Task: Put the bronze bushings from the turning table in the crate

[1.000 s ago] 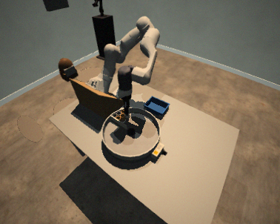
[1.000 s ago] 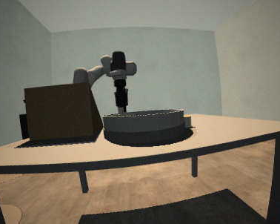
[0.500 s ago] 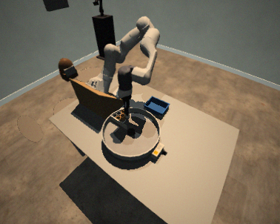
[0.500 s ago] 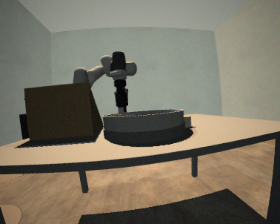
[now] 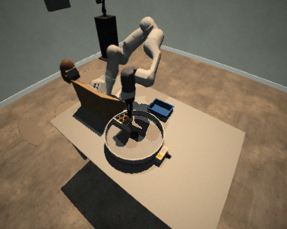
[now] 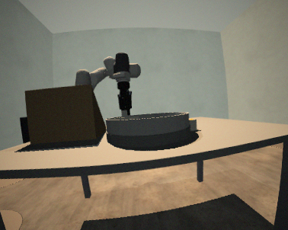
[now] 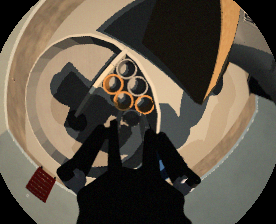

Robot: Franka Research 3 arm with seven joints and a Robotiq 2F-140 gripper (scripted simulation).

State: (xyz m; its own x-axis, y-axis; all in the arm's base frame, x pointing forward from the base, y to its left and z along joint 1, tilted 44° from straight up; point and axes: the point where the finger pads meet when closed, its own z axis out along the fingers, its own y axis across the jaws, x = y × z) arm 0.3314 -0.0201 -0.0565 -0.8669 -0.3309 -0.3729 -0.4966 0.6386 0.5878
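Note:
The round turning table (image 5: 108, 141) (image 6: 147, 126) has a raised rim. Inside it, near the brown panel, bushings stand in a wedge-shaped pocket. The wrist view shows bronze bushings (image 7: 104, 84) (image 7: 145, 113) and another bronze one (image 7: 115, 102), plus two steel bushings (image 7: 126, 59) (image 7: 147, 86). A further dark ring (image 7: 131, 118) lies in shadow by the fingertips; its metal cannot be told. My gripper (image 5: 130, 115) (image 6: 125, 113) (image 7: 131, 117) points down over the pocket, partly open, with nothing seen held. The blue crate (image 5: 157, 114) is behind the turning table; no bushing shows in it.
A tall brown panel (image 5: 99, 101) (image 6: 59, 114) (image 7: 181, 45) stands close beside the turning table, on the pocket's side. A small box with a yellow face (image 5: 162, 155) is fixed at the turning table's outer rim. The crate is on the side away from the panel.

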